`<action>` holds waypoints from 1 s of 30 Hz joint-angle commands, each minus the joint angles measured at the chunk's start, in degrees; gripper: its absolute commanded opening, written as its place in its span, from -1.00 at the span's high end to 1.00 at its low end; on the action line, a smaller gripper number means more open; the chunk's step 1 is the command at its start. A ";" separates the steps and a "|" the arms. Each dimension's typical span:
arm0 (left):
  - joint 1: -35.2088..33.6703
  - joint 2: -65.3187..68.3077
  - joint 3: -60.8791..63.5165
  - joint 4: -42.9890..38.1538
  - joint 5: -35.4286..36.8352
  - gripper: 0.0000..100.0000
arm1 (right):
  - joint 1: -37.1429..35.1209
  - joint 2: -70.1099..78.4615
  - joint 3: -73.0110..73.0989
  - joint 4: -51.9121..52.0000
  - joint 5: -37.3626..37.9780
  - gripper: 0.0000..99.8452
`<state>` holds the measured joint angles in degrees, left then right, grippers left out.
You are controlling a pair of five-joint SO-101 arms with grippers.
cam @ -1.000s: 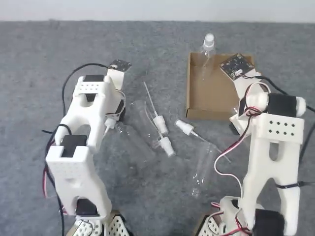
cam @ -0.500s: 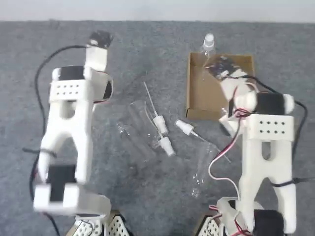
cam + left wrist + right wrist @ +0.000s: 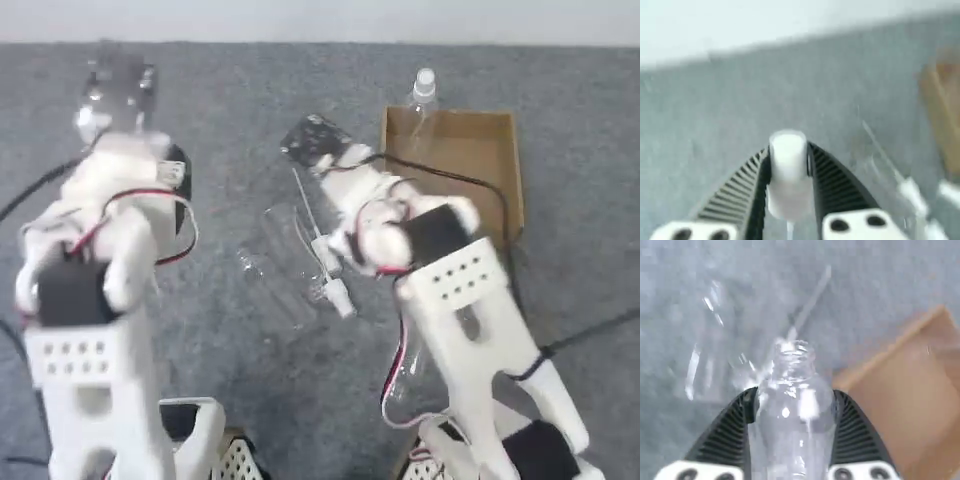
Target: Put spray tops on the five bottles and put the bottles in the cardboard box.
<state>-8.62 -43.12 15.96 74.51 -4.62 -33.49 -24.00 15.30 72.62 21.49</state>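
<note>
My left gripper [image 3: 787,150] is shut on a white spray top [image 3: 786,172], held up above the grey carpet; the left arm [image 3: 110,200] stands raised at the table's left. My right gripper [image 3: 794,396] is shut on a clear bottle [image 3: 795,410] with an open, capless neck. The right arm [image 3: 440,260] reaches over the middle of the table. Two spray tops [image 3: 327,252] [image 3: 341,297] with long tubes lie beside clear bottles [image 3: 275,262] on the carpet. One capped bottle [image 3: 422,95] leans at the far left corner of the cardboard box [image 3: 495,150].
The cardboard box [image 3: 912,390] lies close beside the held bottle in the right wrist view. Another clear bottle [image 3: 400,372] lies partly under the right arm. Open grey carpet stretches along the far side and the front middle.
The left arm has lifted almost straight up. The right arm has swung from over the box to the middle of the table.
</note>
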 commanded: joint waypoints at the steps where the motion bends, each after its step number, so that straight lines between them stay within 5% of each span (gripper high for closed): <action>1: -0.09 -7.91 -0.48 -4.66 4.66 0.97 | -5.67 -4.79 4.57 -9.27 -3.52 0.99; 9: 0.18 -13.63 -0.31 -12.40 14.42 0.97 | -14.37 -16.13 26.99 -32.40 -4.13 0.99; 17: 0.26 -13.63 0.13 -16.62 28.57 0.98 | -17.71 -20.62 36.75 -38.64 -8.44 0.99; 30: 3.08 -14.15 8.40 -19.34 28.75 0.98 | -17.45 -23.96 44.57 -48.40 -8.88 0.99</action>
<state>-8.09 -56.13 25.27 54.64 23.34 -50.73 -45.45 59.78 28.04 13.49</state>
